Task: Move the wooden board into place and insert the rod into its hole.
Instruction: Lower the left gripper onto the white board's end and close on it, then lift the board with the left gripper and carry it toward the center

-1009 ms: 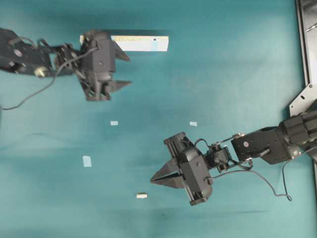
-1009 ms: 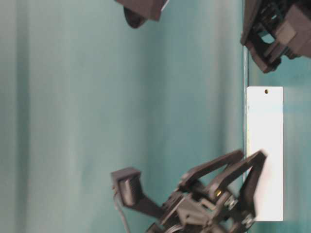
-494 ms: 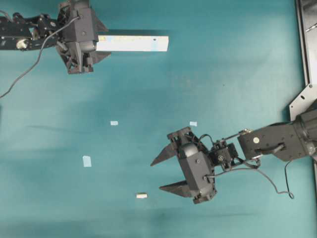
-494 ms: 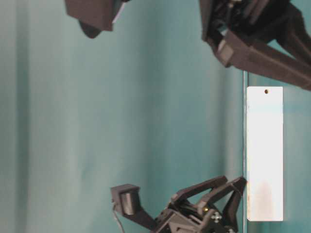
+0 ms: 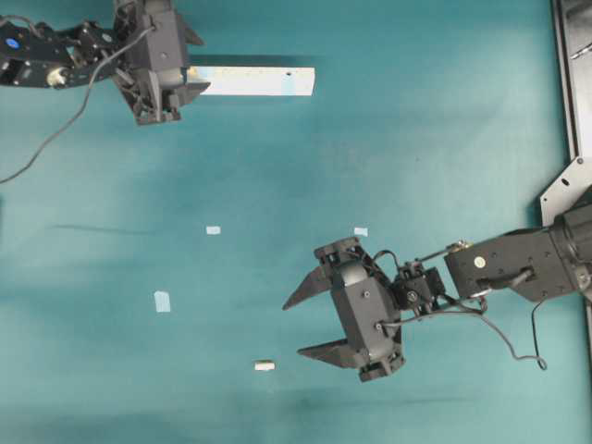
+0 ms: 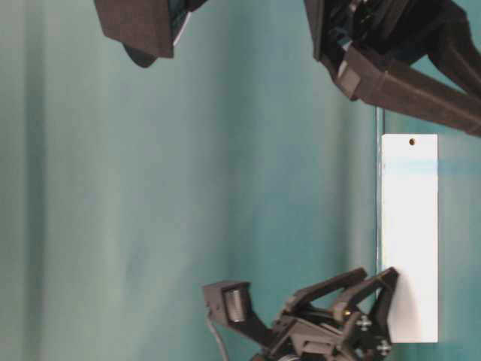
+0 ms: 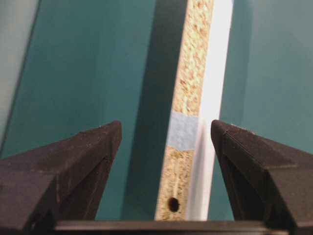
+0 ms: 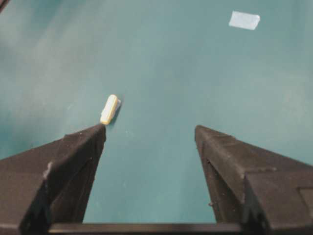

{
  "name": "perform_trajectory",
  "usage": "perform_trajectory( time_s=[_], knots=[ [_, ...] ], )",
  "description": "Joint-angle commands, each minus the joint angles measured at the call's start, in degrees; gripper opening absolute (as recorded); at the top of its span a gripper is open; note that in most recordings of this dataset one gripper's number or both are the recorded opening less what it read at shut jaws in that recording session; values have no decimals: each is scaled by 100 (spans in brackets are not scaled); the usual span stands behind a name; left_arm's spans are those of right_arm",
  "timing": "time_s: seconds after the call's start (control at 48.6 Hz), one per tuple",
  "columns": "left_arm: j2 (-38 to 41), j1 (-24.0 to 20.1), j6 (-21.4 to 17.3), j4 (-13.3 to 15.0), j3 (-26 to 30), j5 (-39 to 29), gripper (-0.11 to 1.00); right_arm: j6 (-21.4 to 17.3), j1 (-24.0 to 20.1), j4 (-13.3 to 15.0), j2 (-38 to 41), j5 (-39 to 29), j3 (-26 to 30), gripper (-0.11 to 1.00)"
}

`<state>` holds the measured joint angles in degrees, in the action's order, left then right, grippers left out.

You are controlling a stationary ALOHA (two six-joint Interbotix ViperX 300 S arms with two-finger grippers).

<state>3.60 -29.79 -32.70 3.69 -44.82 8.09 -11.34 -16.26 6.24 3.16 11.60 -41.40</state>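
The wooden board [image 5: 254, 80] lies at the top of the table, with a small dark hole [image 5: 289, 71] near its right end. My left gripper [image 5: 203, 65] is open around the board's left end. In the left wrist view the board [image 7: 195, 73] runs between the spread fingers without touching either, and shows a hole [image 7: 173, 204] in its edge. The rod [image 5: 265, 365] lies alone on the cloth at the lower middle. My right gripper [image 5: 291, 328] is open and empty just right of it. In the right wrist view the rod [image 8: 109, 109] lies just beyond my left fingertip [image 8: 93, 139].
Small pale blue tape squares lie on the cloth [image 5: 214, 229], [image 5: 361, 231], [image 5: 163, 301]. One also shows in the right wrist view [image 8: 244, 20]. A blue tape patch [image 7: 183, 131] sits on the board's edge. A metal frame [image 5: 569, 92] runs along the right edge.
My left gripper has moved up and left to the board's left end and now straddles it. My right gripper has opened from shut. The board and rod have not moved.
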Motion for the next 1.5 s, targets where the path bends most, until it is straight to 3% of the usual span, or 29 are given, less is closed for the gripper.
perform_trajectory(
  time_s=[0.0, 0.576, 0.679, 0.844, 1.029, 1.318, 1.482],
  knots=[
    [26, 35, 18, -9, 97, 132, 79, -9, -26, 0, -132, -18, 114, 81],
    [659, 70, 35, -9, 193, 580, 70, -158, -26, 0, -141, -229, 132, 81],
    [747, 105, 35, -9, 211, 580, 58, -158, -35, 0, -141, -237, 132, 81],
    [756, 105, -26, -9, 176, 580, 20, -158, -26, 0, -167, -237, 123, 81],
    [650, 105, -44, -18, 167, 563, 21, -167, -26, 0, -360, -246, 132, 80],
    [501, 114, 26, -18, 141, 343, 21, -167, 26, 9, -1441, -1055, 123, 80],
    [475, 193, 53, -9, 167, 316, 21, -167, 123, 0, -1784, -1107, 141, 80]
  ],
)
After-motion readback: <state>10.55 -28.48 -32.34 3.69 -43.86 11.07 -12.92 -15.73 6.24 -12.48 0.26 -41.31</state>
